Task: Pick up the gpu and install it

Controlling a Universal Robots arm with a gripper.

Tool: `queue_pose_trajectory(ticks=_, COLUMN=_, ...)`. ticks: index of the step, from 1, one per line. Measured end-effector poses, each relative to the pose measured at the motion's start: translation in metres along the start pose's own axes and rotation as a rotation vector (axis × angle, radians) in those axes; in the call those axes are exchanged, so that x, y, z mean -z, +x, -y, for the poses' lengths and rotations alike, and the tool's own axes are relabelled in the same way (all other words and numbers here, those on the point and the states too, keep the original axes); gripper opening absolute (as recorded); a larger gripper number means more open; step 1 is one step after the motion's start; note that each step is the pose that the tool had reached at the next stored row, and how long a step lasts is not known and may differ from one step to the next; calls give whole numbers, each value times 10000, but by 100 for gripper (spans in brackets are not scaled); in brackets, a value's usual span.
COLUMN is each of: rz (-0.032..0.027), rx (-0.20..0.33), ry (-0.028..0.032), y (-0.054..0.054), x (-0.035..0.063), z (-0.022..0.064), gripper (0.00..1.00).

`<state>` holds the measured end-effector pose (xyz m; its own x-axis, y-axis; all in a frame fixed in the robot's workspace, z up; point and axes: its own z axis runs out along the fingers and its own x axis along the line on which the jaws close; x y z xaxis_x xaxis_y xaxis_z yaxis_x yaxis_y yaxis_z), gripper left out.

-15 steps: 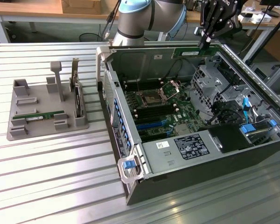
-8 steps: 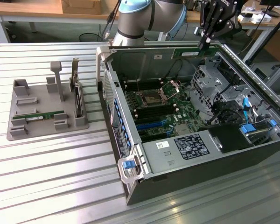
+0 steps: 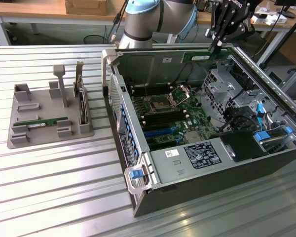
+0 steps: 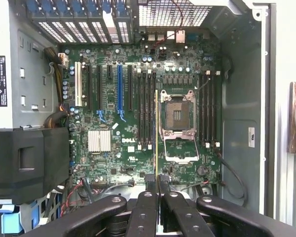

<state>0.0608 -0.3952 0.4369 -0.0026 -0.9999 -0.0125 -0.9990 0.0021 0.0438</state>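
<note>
My gripper hangs over the far side of the open computer case, shut on a RAM stick, a long thin green board with a white label held level above the case's back wall. In the wrist view the RAM stick shows edge-on as a thin line running out from between my fingertips, my gripper above the motherboard. That line lies beside the CPU socket and the black slots. A second green stick lies flat in the grey holder.
The grey holder on the exterior view's left also carries an upright card and posts. Inside the case are a black shroud, blue-tabbed drive bays and loose cables. The case stands on a slatted metal table.
</note>
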Motion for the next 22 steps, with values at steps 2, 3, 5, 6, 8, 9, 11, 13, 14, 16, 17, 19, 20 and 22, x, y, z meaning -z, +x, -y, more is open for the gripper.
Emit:
queue_pose_trajectory(ticks=2, rz=0, rx=1, ry=0, y=0, x=-7, z=0, gripper=12)
queue_pose_trajectory(ticks=3, rz=0, rx=0, ry=0, y=0, x=-9, z=1, gripper=12)
queue_pose_trajectory(ticks=5, rz=0, rx=0, ry=0, y=0, x=-15, z=1, gripper=12)
queue_pose_trajectory(ticks=6, rz=0, rx=0, ry=0, y=0, x=-17, z=1, gripper=12)
queue_pose_trajectory(ticks=8, rz=1, rx=1, ry=0, y=0, x=-24, z=1, gripper=12)
queue_pose_trajectory(ticks=9, rz=0, rx=0, ry=0, y=1, x=-36, z=2, gripper=12)
queue_pose_trajectory(ticks=11, rz=0, rx=1, ry=0, y=1, x=-43, z=2, gripper=12)
queue_pose_trajectory(ticks=13, rz=0, rx=0, ry=0, y=1, x=-50, z=2, gripper=12)
queue_pose_trajectory(ticks=14, rz=0, rx=0, ry=0, y=1, x=-52, z=2, gripper=12)
queue_pose_trajectory(ticks=16, rz=0, rx=0, ry=0, y=1, x=-59, z=3, gripper=12)
queue_pose_trajectory(ticks=17, rz=1, rx=0, ry=0, y=1, x=-64, z=3, gripper=12)
queue_pose_trajectory(ticks=19, rz=0, rx=0, ry=0, y=1, x=-68, z=3, gripper=12)
queue_pose_trajectory(ticks=20, rz=0, rx=1, ry=0, y=1, x=-70, z=3, gripper=12)
queue_pose_trajectory(ticks=22, rz=1, rx=0, ry=0, y=1, x=-75, z=3, gripper=12)
